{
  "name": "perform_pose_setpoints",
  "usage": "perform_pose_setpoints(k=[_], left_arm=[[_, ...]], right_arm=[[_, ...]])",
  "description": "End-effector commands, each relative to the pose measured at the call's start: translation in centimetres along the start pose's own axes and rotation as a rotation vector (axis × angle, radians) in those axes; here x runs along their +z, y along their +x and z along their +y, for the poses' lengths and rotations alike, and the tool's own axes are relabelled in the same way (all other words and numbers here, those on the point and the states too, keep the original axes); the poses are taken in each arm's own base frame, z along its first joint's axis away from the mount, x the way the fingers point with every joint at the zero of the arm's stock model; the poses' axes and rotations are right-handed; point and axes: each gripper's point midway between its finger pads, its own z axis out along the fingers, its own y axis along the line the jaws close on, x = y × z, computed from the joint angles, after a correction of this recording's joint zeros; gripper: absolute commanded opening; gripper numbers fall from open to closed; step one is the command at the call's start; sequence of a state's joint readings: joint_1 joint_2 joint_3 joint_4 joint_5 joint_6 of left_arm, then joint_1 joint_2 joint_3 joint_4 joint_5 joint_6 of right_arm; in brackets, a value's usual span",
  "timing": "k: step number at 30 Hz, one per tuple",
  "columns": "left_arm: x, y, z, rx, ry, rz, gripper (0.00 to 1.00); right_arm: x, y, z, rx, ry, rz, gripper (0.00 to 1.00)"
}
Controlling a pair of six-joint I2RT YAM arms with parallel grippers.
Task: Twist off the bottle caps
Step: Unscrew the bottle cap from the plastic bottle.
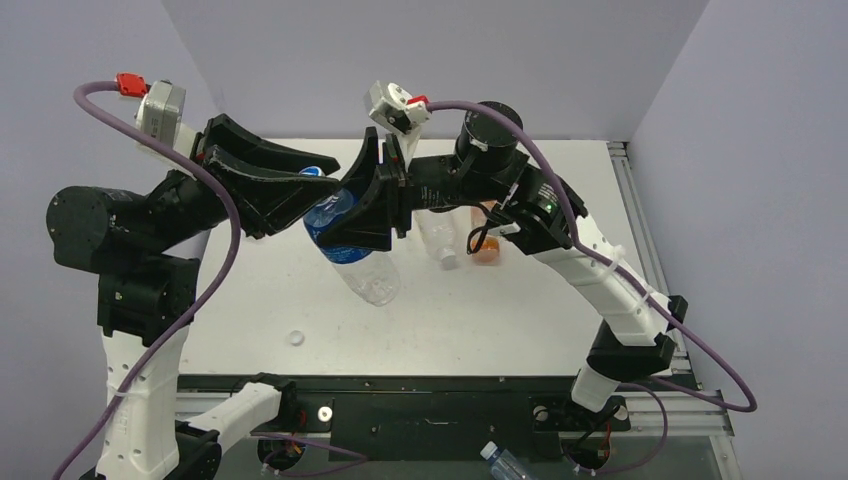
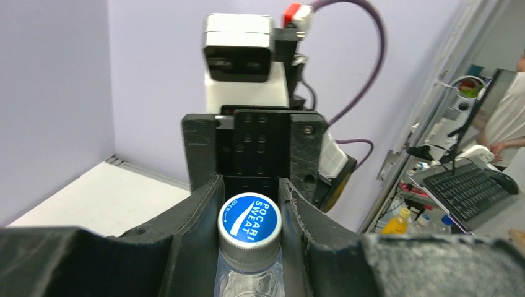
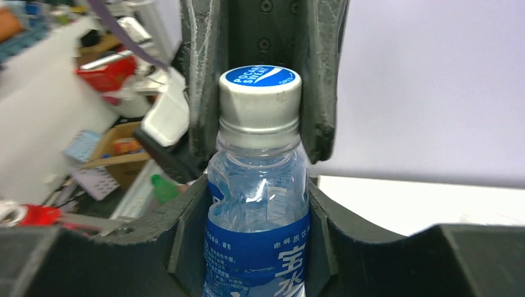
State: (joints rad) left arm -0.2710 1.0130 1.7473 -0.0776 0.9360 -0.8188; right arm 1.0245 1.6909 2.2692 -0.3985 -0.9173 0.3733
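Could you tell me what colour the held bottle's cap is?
Cap: blue top, white ridged side; clearest in left wrist view.

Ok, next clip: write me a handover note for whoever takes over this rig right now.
Left gripper: shut on the blue-topped cap.
Right gripper: shut on the blue-labelled bottle, holding it above the table.
Done: a loose white cap seems to lie near the table's front.
Left: the gripped cap looks fully seated, so twist it off. The clear bottle and orange bottle lie behind; I can't tell whether their caps are on.
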Motion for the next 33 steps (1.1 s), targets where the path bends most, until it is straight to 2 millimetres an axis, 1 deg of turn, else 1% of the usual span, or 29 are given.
perform_pose_setpoints(k=[1,2,3,4,5,6,7,8,9,10,11,12,13,14,15,16,17,18,19,22,24,26,30,33], left_arm=[[-1.1,-1.6,-1.5,0.120,-0.059,-0.052,0.00],[-1.1,-1.6,-1.3,0.135,-0.068,-0.051,0.00],[-1.1,-1.4,-1.0,0.132,-0.077,-0.045,0.00],[-1.1,-1.4,-0.8,0.134,-0.083,-0.043,0.00],[-1.1,-1.4,-0.5,0.138,-0.098,-0.044,0.00],[-1.1,-1.3,-0.2,0.137,-0.109,-0.042,0.00],[-1.2,-1.4,0.3,0.145,-0.138,-0.047,0.00],[-1.3,-1.2,0.9,0.137,-0.165,-0.040,0.00],[-1.4,-1.5,1.4,0.161,-0.195,-0.051,0.00],[-1.5,-1.3,2.0,0.152,-0.224,-0.045,0.00],[-1.7,-1.7,2.6,0.175,-0.261,-0.060,0.00],[-1.9,-1.4,3.3,0.169,-0.293,-0.052,0.00],[-2.2,-1.9,4.1,0.194,-0.342,-0.070,0.00],[-2.5,-1.6,4.9,0.188,-0.380,-0.064,0.00],[-2.9,-2.2,5.8,0.214,-0.436,-0.084,0.00],[-3.2,-2.0,6.4,0.209,-0.474,-0.082,0.00],[-3.7,-2.4,7.3,0.226,-0.526,-0.098,0.00],[-4.0,-2.4,7.8,0.225,-0.558,-0.101,0.00],[-4.5,-2.8,8.5,0.235,-0.608,-0.118,0.00],[-5.5,-2.9,10.0,0.232,-0.703,-0.128,0.00],[-6.3,-3.2,10.8,0.232,-0.765,-0.148,0.00],[-6.8,-3.3,11.3,0.228,-0.799,-0.165,0.00],[-7.3,-3.7,11.3,0.215,-0.825,-0.216,0.00],[-6.5,-3.2,10.9,0.177,-0.768,-0.218,0.00]], right_arm=[[-3.4,-0.7,-4.7,-0.152,0.398,0.030,0.00],[-3.8,-0.7,-5.3,-0.182,0.450,0.035,0.00],[-3.6,-0.2,-5.0,-0.187,0.463,0.057,0.00],[-3.9,-0.3,-5.6,-0.226,0.521,0.065,0.00],[-3.7,0.0,-5.1,-0.239,0.537,0.079,0.00],[-4.3,-0.1,-6.1,-0.285,0.623,0.093,0.00],[-3.8,0.1,-5.4,-0.302,0.632,0.105,0.00],[-4.5,-0.1,-6.5,-0.340,0.727,0.116,0.00],[-4.0,0.0,-5.8,-0.361,0.744,0.118,0.00],[-5.0,-0.2,-6.9,-0.408,0.857,0.136,0.00],[-4.2,-0.1,-6.1,-0.433,0.869,0.136,0.00],[-5.0,-0.1,-7.1,-0.478,0.980,0.164,0.00],[-4.4,-0.5,-6.3,-0.502,1.011,0.150,0.00],[-5.5,-0.1,-7.4,-0.559,1.157,0.204,0.00],[-4.8,-0.6,-6.5,-0.580,1.192,0.180,0.00],[-5.5,0.1,-7.3,-0.643,1.320,0.262,0.00],[-4.8,-0.2,-6.6,-0.654,1.362,0.232,0.00],[-5.4,0.5,-6.9,-0.727,1.462,0.333,0.00],[-5.4,0.7,-6.4,-0.768,1.526,0.366,0.00],[-4.6,1.8,-6.3,-0.809,1.599,0.414,0.00],[-4.5,1.6,-6.2,-0.783,1.643,0.380,0.00],[-4.3,1.8,-6.2,-0.787,1.652,0.387,0.00],[-3.6,2.0,-6.3,-0.757,1.672,0.346,0.00],[-3.3,2.0,-6.3,-0.751,1.661,0.326,0.00]])
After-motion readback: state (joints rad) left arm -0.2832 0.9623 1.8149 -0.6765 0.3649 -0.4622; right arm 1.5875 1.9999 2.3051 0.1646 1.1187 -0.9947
